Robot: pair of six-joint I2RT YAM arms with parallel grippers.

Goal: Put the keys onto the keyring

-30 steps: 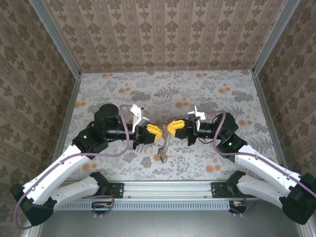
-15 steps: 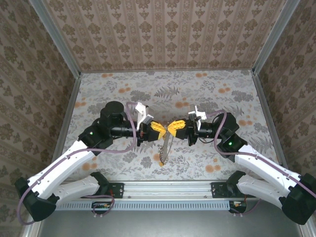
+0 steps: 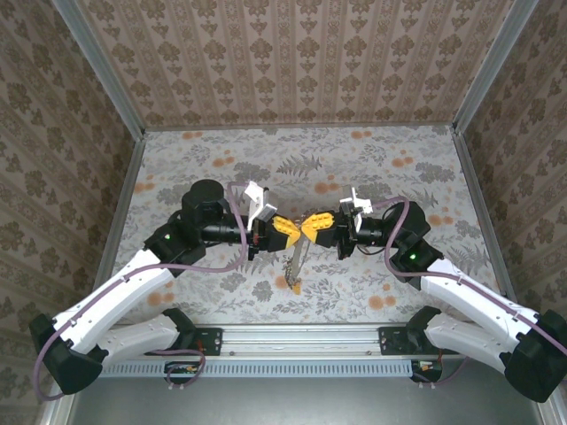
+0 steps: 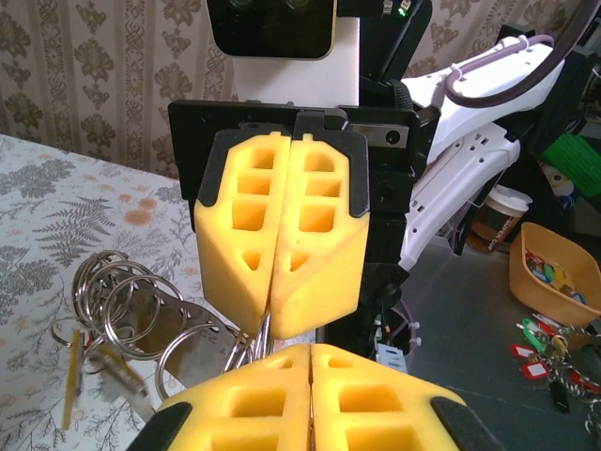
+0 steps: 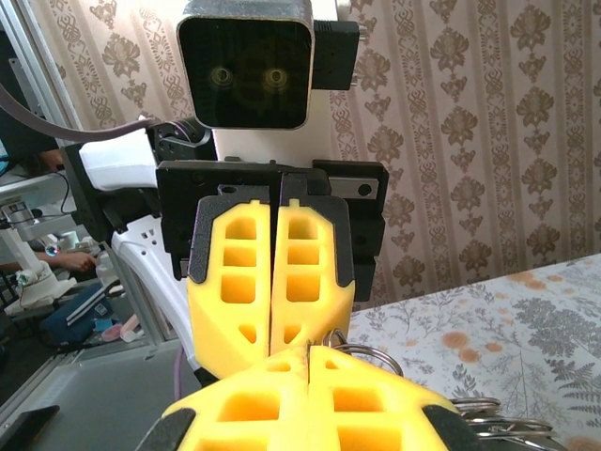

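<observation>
My left gripper [image 3: 297,230] and right gripper [image 3: 311,227] meet tip to tip above the middle of the table. A bunch of silver split rings, the keyring [image 3: 299,253], hangs below them with a yellow-headed key [image 3: 294,285] at its bottom. In the left wrist view the right gripper [image 4: 272,329] is shut on the ring wires, and the rest of the keyring [image 4: 127,301] fans out to the left with a yellow key [image 4: 69,390]. My left gripper [image 4: 312,348] is shut; the wires run behind its fingertips, so a grip is unclear. The right wrist view has the right gripper [image 5: 308,352], the keyring [image 5: 371,355] and the left gripper [image 5: 274,340].
The floral table [image 3: 354,168] is walled by patterned panels on three sides, with a metal rail [image 3: 301,338] at the near edge. Off the table, a basket of small colourful things and a paper cup [image 4: 502,209] stand behind the right arm, with tagged keys beside the basket.
The left arm has pushed to the right, bringing its fingertips against the right gripper's. The hanging bunch has shifted slightly right and lower. The right arm has barely moved.
</observation>
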